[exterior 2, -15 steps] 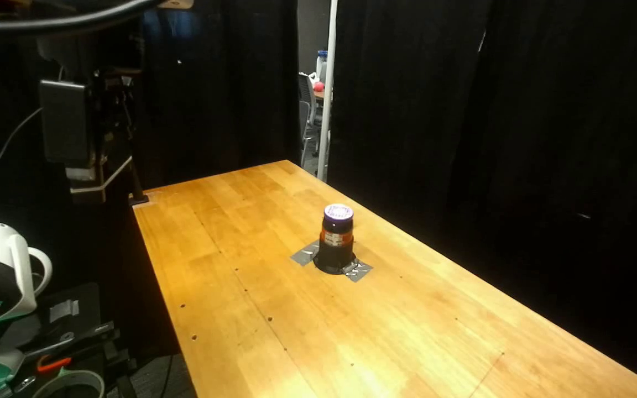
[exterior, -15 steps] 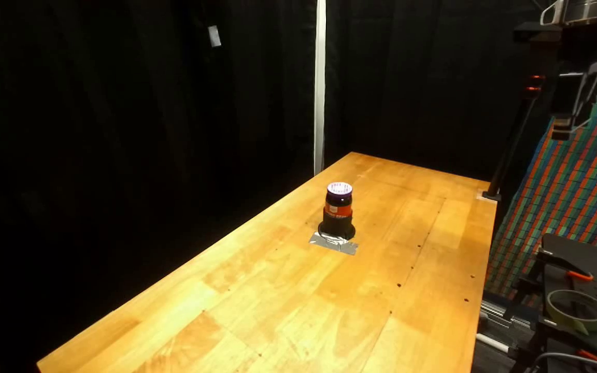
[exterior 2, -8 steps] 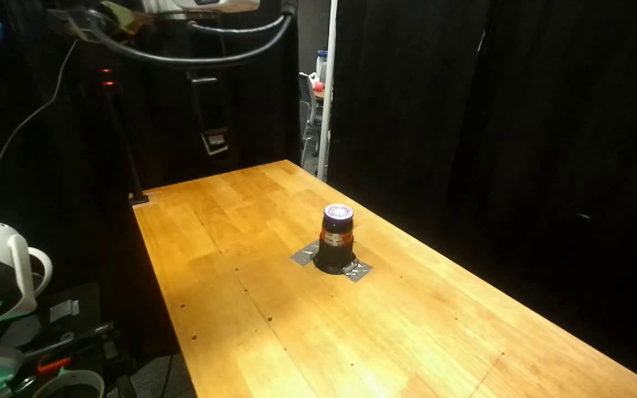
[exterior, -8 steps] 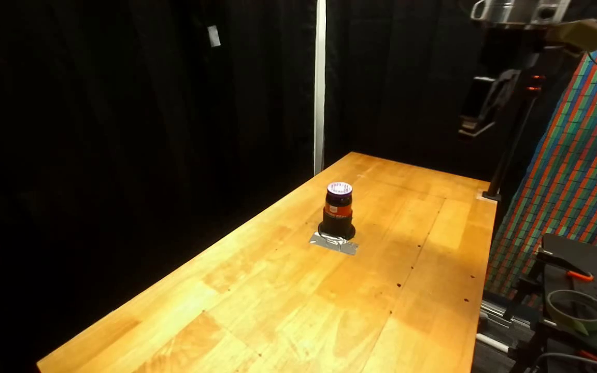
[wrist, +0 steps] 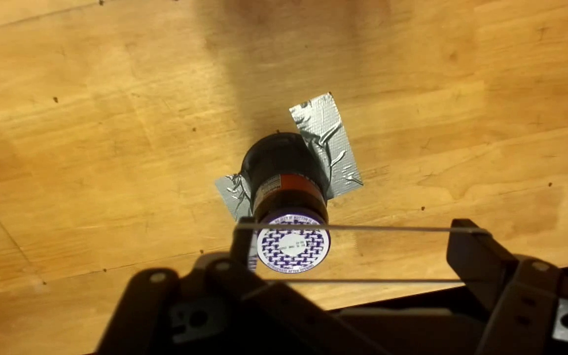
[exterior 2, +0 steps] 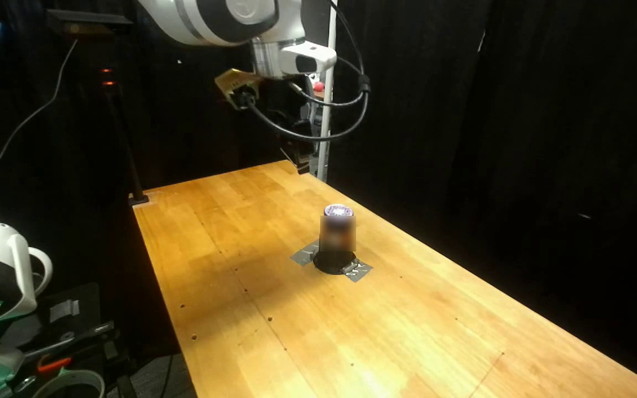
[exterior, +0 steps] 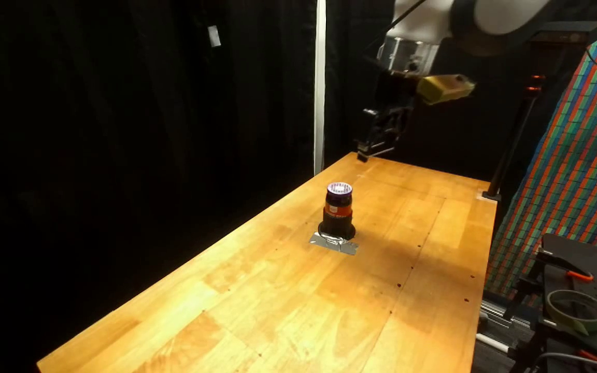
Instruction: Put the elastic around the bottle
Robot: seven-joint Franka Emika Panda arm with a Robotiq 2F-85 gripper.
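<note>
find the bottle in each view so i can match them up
In an exterior view: bottle upright, right of centre, below mid-height.
In an exterior view: bottle just right of centre, below mid-height, its middle blurred.
Wrist view: bottle seen from above, near centre, mostly lower half.
Shared landmark: grey tape at its foot.

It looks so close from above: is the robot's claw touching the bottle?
Apart: an exterior view shows the gripper higher than the bottle, with wooden tabletop visible between them.
</note>
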